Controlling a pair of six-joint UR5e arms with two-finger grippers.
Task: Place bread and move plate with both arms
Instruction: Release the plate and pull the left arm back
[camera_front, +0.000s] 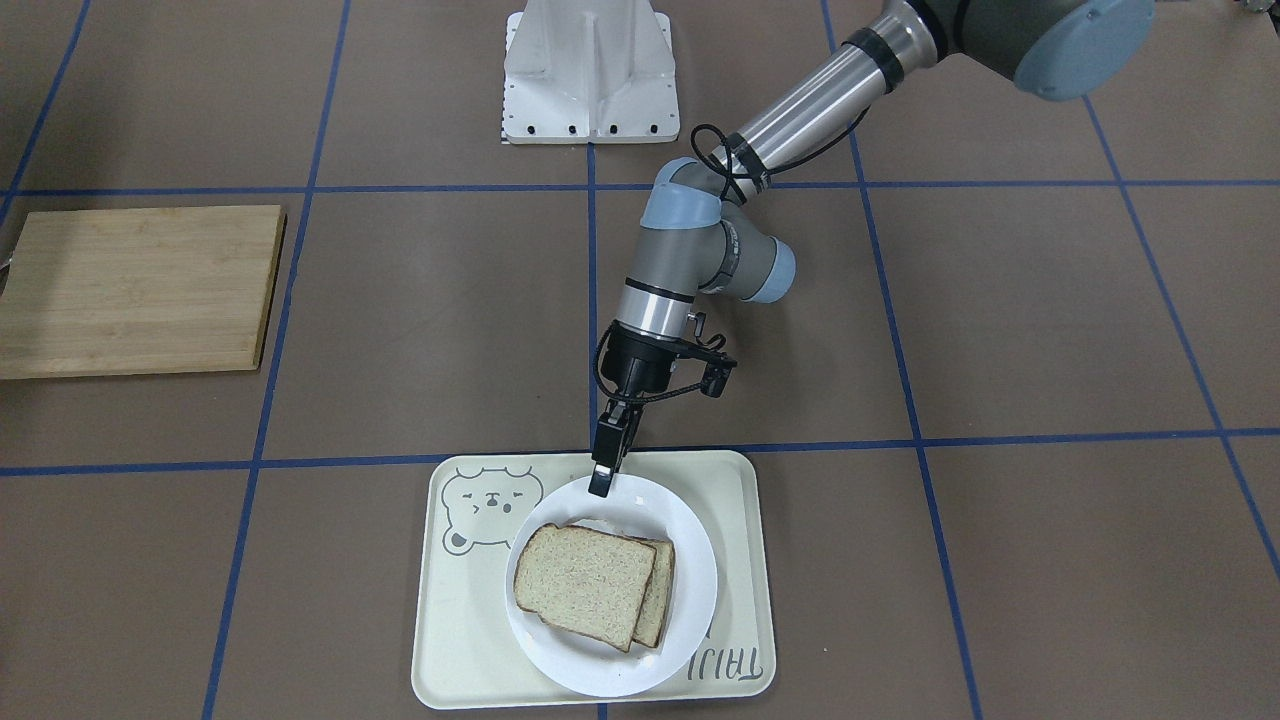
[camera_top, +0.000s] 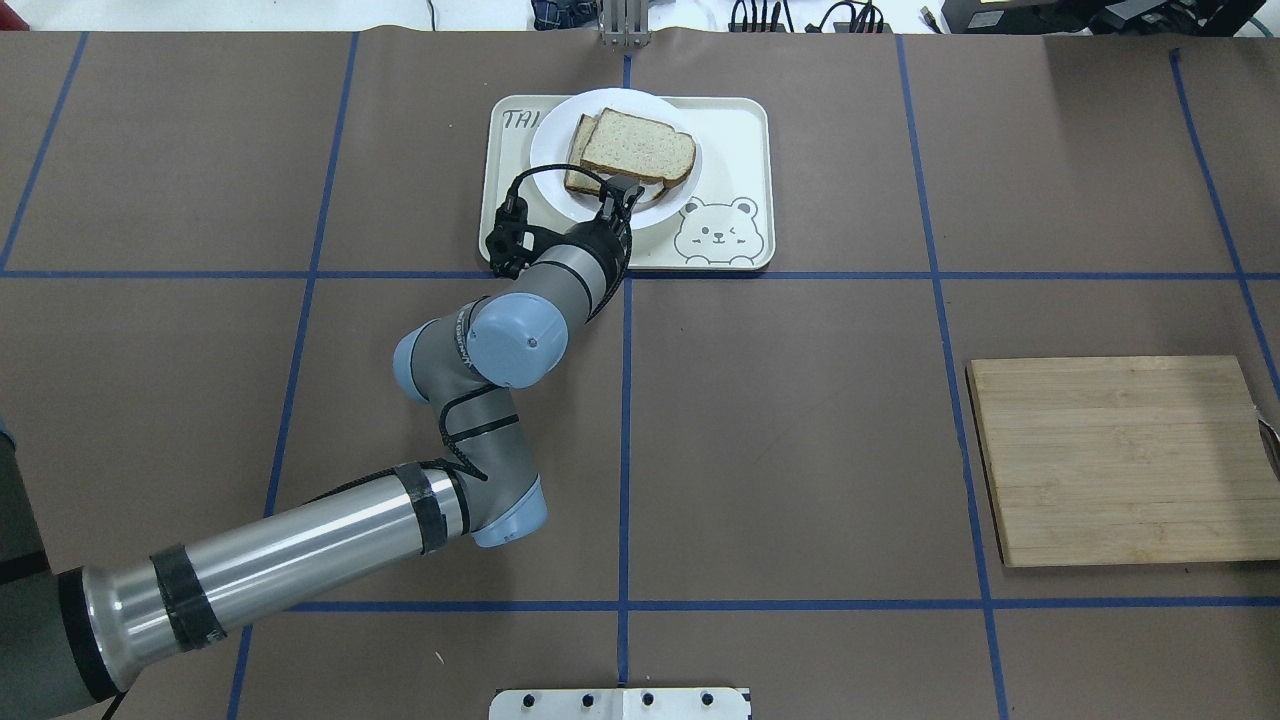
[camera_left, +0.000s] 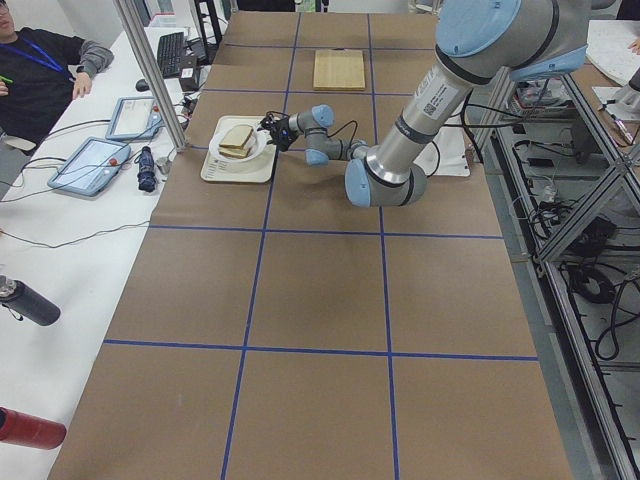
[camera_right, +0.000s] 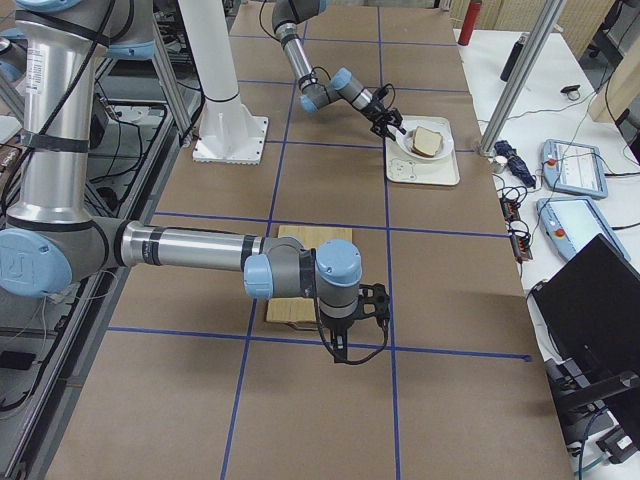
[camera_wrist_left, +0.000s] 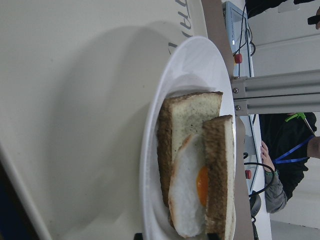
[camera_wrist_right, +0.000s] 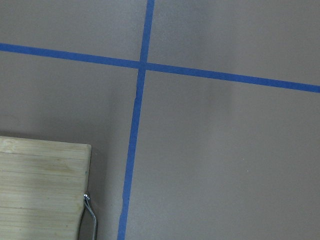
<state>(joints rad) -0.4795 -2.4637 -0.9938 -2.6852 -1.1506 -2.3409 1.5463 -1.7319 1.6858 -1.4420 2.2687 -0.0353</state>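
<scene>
The bread (camera_front: 585, 585) lies on top on the plate (camera_front: 690, 590), by the middle of the table's far edge. Only the wrist camera shows the egg (camera_wrist_left: 187, 200) under it. The left gripper (camera_front: 600, 485) is opening at the plate's rim. The right gripper (camera_right: 345, 350) is open and empty.

The bread (camera_front: 585, 583), a light tan slice with dark crust, lies flat on top of an egg-topped slice (camera_front: 658, 595) on the plate (camera_front: 695, 580), which is round, white and glossy and sits on the cream tray (camera_front: 740, 520). The left arm (camera_front: 655, 290) reaches down with its fingers (camera_front: 602, 470) at the plate's rim.
</scene>
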